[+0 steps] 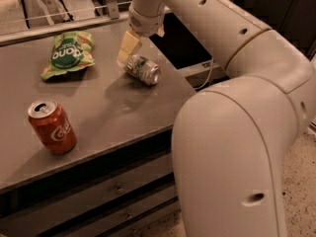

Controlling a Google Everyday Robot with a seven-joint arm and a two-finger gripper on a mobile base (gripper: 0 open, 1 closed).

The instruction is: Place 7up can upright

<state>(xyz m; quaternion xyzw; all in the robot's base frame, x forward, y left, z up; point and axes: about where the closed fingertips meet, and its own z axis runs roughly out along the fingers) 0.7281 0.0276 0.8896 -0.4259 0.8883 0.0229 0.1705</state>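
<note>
The 7up can (143, 69), silvery with a pale green label, lies on its side near the back right of the grey table (113, 107), its shiny end facing front right. My gripper (136, 53) hangs just above and behind it, open, with one pale finger (128, 47) reaching down to the can's far left end. The other finger is mostly hidden behind the wrist. The can is not lifted.
A red cola can (52, 127) stands upright at the front left. A green snack bag (66, 54) lies at the back left. The table's right edge runs close to the 7up can, with drawers (113, 191) below. My arm's large segments (232, 132) fill the right side.
</note>
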